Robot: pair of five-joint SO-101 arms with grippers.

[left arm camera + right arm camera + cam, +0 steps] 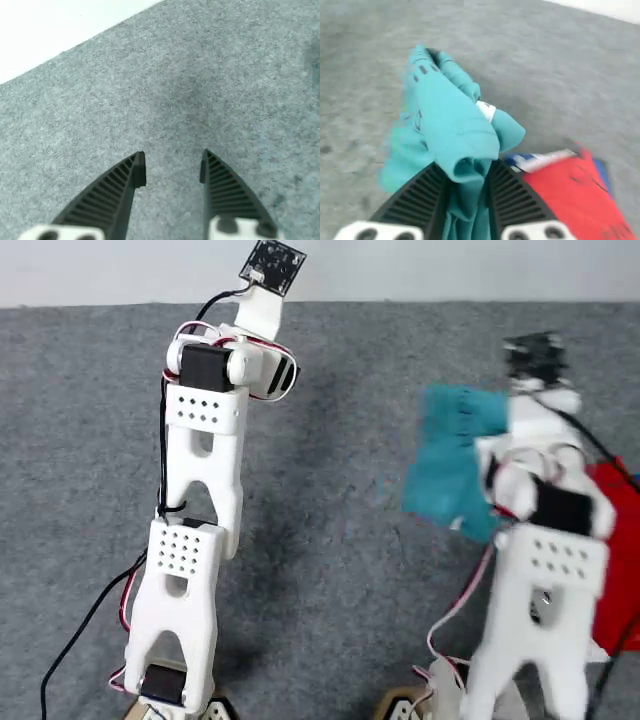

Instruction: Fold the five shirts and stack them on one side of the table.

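Backdrop: grey felt-topped table (pixel 340 540) under both arms, pale wall (pixel 420 270) running along its far edge.
Left claw: left claw (pixel 173 155) is partly open with nothing between its fingers, hanging over bare table on the left half, close to the far edge.
Right claw: right claw (pixel 465 167) is pinching a bunched wad of the teal shirt (pixel 450 120), fingers pressed in from both sides.
Teal shirt: over the right half of the table, crumpled and drooping from that claw; I cannot tell whether its loose end touches the felt.
Red shirt: red shirt (pixel 570 195) lies at the table's right edge, just beside the teal one, with a strip of blue cloth (pixel 601 169) peeking out under it. I take that for the stack.
Handling: soft, light and limp, I'd say. It will sag and twist, not hold a shape, and nothing here can break.
Where to grip: from a wad like this I can't fold. I'd want it laid flat, then taken by a hem corner or shoulder seam, one per claw.
Risk: thin fabric may slip, or drag the red shirt askew.
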